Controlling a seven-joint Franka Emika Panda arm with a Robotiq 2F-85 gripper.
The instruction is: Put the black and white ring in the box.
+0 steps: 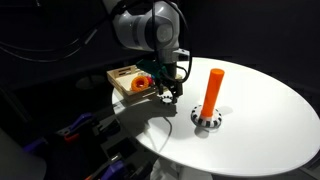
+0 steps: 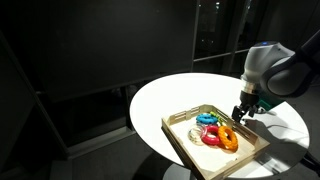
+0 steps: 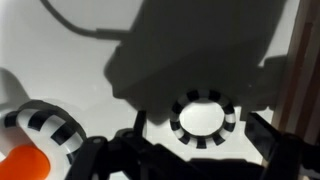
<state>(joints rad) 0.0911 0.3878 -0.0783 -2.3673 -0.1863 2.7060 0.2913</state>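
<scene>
The black and white ring [image 3: 176, 118] lies flat on the white table in the wrist view. My gripper [image 3: 201, 122] is open and low over it, one finger on each side, with a gap to the ring on both sides. In both exterior views the gripper [image 1: 170, 92] [image 2: 243, 112] hangs just beside the box, and the ring itself can be made out only in the first. The box [image 1: 118, 76] [image 2: 185, 142] is a shallow light wooden tray at the table's edge with orange and coloured rings in it.
A tall orange peg [image 1: 212, 88] stands on a black-and-white checkered base [image 1: 207, 121] on the round white table [image 1: 270, 110], near the gripper. The base [image 3: 50, 125] and peg [image 3: 25, 162] show at the lower left in the wrist view.
</scene>
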